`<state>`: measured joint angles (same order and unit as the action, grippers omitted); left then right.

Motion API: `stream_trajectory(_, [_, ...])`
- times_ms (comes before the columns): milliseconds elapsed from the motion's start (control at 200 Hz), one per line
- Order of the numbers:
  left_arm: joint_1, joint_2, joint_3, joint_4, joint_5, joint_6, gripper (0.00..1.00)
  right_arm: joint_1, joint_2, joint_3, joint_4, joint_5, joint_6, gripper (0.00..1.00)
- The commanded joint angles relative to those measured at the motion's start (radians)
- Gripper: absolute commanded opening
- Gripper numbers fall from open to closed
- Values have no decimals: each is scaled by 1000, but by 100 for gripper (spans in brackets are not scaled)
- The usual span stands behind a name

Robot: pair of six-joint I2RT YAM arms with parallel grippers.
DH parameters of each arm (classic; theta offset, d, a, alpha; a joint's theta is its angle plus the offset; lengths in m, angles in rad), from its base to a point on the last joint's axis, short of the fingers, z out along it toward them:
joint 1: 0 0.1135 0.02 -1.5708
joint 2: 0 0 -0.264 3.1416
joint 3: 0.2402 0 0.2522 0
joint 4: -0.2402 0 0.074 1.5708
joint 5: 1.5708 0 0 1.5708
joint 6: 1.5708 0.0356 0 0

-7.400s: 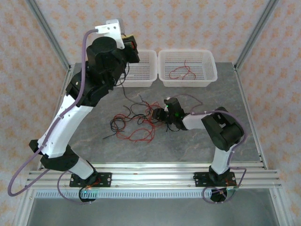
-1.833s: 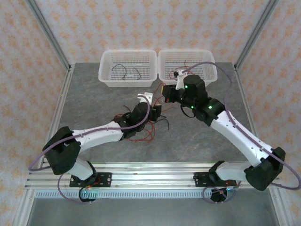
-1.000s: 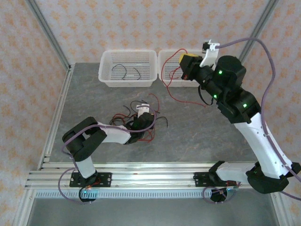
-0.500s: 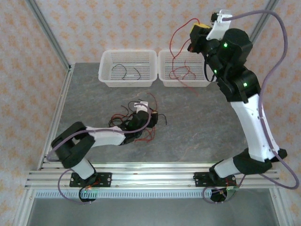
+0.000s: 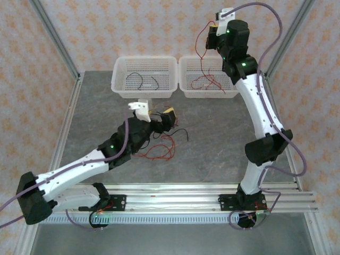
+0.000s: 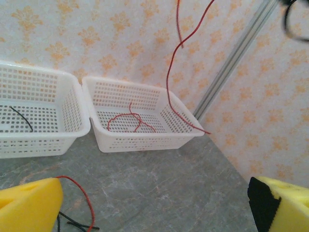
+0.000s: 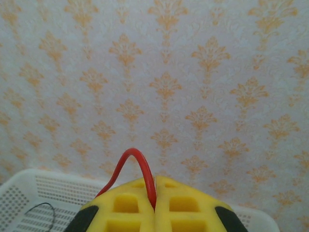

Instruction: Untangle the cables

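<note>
— While our right gripper (image 5: 212, 38) hung high over the right basket (image 5: 184, 79), what did we see it hold?
— It was clamped on one red cable (image 5: 198, 50). Our left gripper (image 5: 163, 119) gaped wide, empty, above the tangled cables (image 5: 159, 151) on the table (image 5: 223, 133).

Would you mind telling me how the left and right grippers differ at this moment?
The left gripper is open; the right gripper is shut on a red cable. The left gripper hovers well above the tangle; the right gripper is high above the right basket. Both have yellow pads.
</note>
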<state>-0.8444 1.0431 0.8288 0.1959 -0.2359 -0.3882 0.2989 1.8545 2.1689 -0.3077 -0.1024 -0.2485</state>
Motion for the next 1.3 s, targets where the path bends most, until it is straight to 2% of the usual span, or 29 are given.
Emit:
stream_trajectory(0, [-1,-64,-26,-102,32,-17,99,-29,51,42,117,-55,-102,0])
stream_trajectory(330, [0,-314,-133,-156,-23,-114,99,-87,277,74,182,-74,-142,0])
stream_trajectory(460, [1,-365,-135,-249,-74,-153,99,-104,367,80,172,-77,-119,0])
stream_trajectory(686, [0,-387,-128,-327,-99,-184,98,-113,490,78,120,-76,-77,0])
stream_trajectory(956, [1,-353,-90,-324,-117,-170,99,-122,606,148,-11,-33,-30,0])
stream_trajectory(1221, [3,-376,-145,-274,-88,-192,99,-159,694,195,-107,-11,81,0])
stream_trajectory(1296, [5,-373,-139,-285,-95,-193,99,-166,703,195,-120,-6,114,4])
